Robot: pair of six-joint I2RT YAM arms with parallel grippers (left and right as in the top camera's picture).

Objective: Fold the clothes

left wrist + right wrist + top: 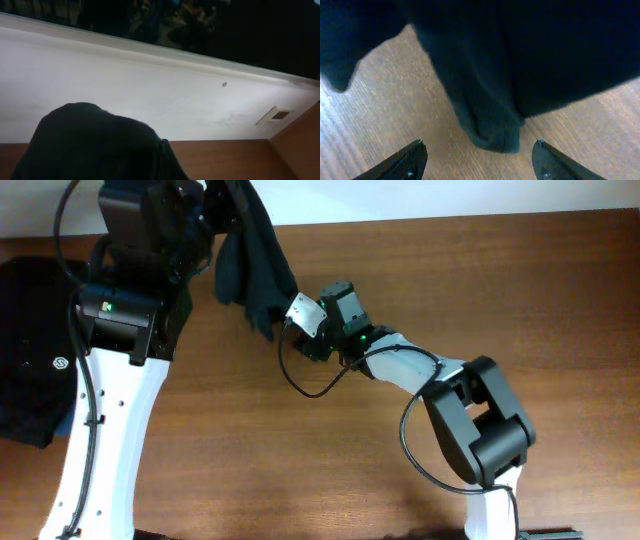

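The clothes (pixel 255 265), a plain black T-shirt, hang bunched from my raised left gripper (pixel 213 208) at the table's back left. In the left wrist view the black fabric (pixel 95 145) covers the fingers, so the grip itself is hidden. My right gripper (pixel 300 318) is at the shirt's lower end, just right of it. Seen from the right wrist, this gripper (pixel 479 150) is open, and the lowest fold of the shirt (pixel 492 132) hangs just ahead of the gap, above the wood, touching neither fingertip.
Another black garment with a small white round logo (pixel 35 375) lies at the table's left edge, with a bit of blue cloth (pixel 66 418) beside it. A white wall (pixel 150 85) runs behind the wooden table (pixel 300 450).
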